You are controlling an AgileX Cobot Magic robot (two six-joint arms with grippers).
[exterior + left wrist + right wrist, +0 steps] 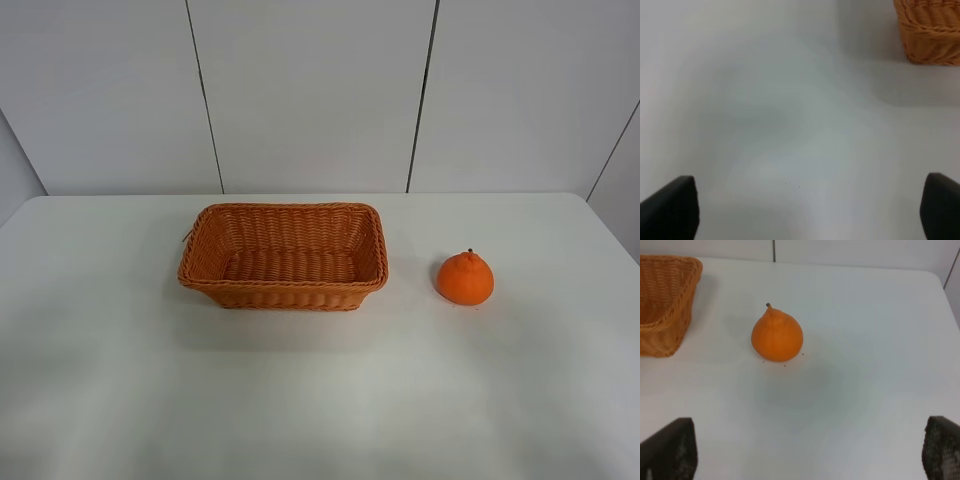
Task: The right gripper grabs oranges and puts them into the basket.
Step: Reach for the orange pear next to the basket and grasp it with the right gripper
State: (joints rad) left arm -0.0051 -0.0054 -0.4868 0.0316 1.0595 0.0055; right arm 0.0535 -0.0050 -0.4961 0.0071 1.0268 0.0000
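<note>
A single orange (465,279) with a small knob and dark stem sits upright on the white table (320,400), to the right of the wicker basket (284,257). The basket holds nothing. Neither arm shows in the high view. In the right wrist view the orange (777,335) lies ahead of my right gripper (807,450), well apart from it, with the basket's corner (665,300) off to one side. The right gripper's two black fingertips (670,450) stand wide apart and hold nothing. My left gripper (807,210) is also open and empty over bare table, with the basket's corner (930,30) ahead.
The table's far edge meets a white panelled wall (310,90). The table's right edge (615,250) lies a short way beyond the orange.
</note>
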